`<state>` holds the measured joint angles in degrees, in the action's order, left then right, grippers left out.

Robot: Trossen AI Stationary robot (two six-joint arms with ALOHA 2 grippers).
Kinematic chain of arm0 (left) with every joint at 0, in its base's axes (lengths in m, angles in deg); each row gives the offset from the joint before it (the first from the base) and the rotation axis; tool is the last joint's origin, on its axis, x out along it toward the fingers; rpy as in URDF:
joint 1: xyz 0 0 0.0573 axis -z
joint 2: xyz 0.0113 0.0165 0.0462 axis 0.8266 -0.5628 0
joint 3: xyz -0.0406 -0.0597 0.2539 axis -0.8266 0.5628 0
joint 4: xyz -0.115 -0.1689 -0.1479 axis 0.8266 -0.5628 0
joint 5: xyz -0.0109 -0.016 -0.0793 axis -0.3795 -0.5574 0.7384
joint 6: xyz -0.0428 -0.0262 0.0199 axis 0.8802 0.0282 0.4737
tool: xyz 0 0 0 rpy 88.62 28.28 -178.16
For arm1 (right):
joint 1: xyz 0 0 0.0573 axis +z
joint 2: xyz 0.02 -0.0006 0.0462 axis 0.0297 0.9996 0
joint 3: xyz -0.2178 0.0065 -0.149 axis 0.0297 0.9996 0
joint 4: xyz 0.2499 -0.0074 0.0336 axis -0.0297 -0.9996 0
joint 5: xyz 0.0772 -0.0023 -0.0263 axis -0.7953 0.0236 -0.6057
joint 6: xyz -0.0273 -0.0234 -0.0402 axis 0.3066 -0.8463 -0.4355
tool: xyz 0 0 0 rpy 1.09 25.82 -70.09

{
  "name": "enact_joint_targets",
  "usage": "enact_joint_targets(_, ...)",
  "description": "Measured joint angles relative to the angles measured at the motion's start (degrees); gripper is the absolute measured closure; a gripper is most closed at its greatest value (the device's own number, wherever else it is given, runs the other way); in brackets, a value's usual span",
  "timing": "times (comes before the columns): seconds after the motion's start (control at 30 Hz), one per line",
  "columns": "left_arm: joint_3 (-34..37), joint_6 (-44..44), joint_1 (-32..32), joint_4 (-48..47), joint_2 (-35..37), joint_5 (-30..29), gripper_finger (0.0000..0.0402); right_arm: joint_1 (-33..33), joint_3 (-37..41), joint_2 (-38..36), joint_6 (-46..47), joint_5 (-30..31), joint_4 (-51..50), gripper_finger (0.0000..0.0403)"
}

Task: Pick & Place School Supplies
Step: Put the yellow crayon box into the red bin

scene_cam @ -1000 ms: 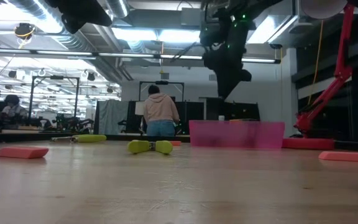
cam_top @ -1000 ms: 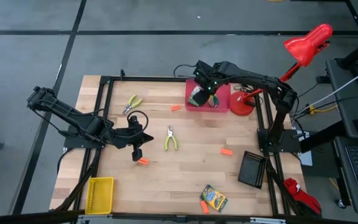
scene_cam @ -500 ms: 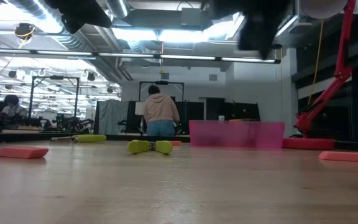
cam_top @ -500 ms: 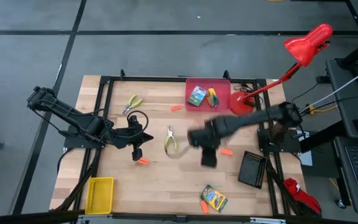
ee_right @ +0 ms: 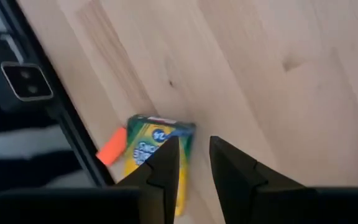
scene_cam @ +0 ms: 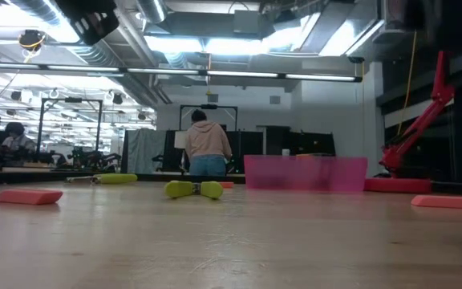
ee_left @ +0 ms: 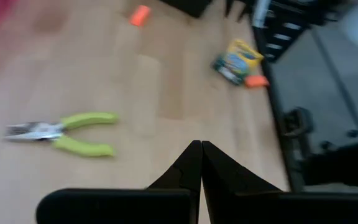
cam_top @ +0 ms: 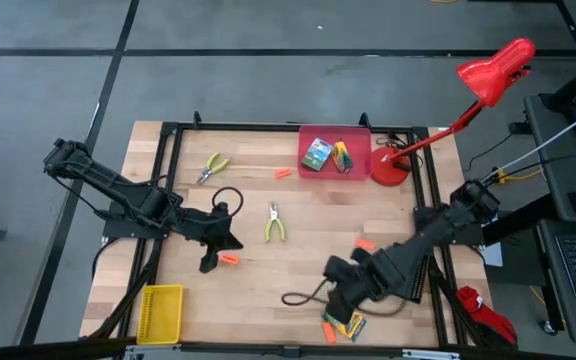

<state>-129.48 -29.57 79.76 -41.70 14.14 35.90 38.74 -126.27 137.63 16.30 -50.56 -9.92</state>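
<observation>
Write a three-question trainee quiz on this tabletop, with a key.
1. True or false: the red bin holds two crayon boxes.
2. The right hand hangs over which item? A) pliers B) crayon box C) yellow bin
3. Fill in: the left hand has its fingers ____.

Key: 1 true; the boxes lie side by side in the bin. 2 B; the crayon box near the front edge, an orange stick beside it. 3 shut; the fingers meet, holding nothing.

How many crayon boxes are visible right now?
3: two crayon boxes in the red bin, at and; one crayon box near the front edge under the right gripper.
</observation>
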Motion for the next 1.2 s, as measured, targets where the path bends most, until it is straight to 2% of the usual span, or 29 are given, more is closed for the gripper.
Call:
enact_joint_targets(0.1, 2.3, 0.5, 0.0, 4.5, 0.0, 3.5, 0.0398, 4.9, 0.0, 0.0, 9.2, 3.1, 0.3, 0.0312)
enact_joint_targets(0.23, 3.8, 2.5, 0.0, 9.1, -0.8, 4.1, 0.0398, 11.3, 0.0, 0.0, 20.2, 6.9, 0.4, 0.0312)
enact_joint_targets(0.47, 3.8, 5.0, 0.0, 21.6, -10.0, 5.7, 0.0398, 18.7, 0.0, 0.0, 29.0, 11.4, 0.5, 0.0312)
enact_joint_targets(0.63, 3.8, 7.8, 0.0, 29.8, -15.4, 4.7, 0.0398, 19.9, 0.0, 0.0, 27.6, 12.8, 1.2, 0.0312)
enact_joint_targets(0.77, 3.8, 9.4, 0.0, 32.1, -16.1, 1.7, 0.0398, 16.0, 0.0, 0.4, 22.0, 12.5, 1.7, 0.0312)
enact_joint_targets(0.97, 3.8, 10.1, 0.2, 32.1, -15.3, 0.6, 0.0398, 8.8, 1.8, 4.1, 7.4, 4.9, 6.9, 0.0312)
enact_joint_targets(1.2, 3.9, 11.0, 2.7, 31.9, -14.4, -1.6, 0.0398, 6.6, 6.8, 5.2, 3.7, 1.4, 13.0, 0.0312)
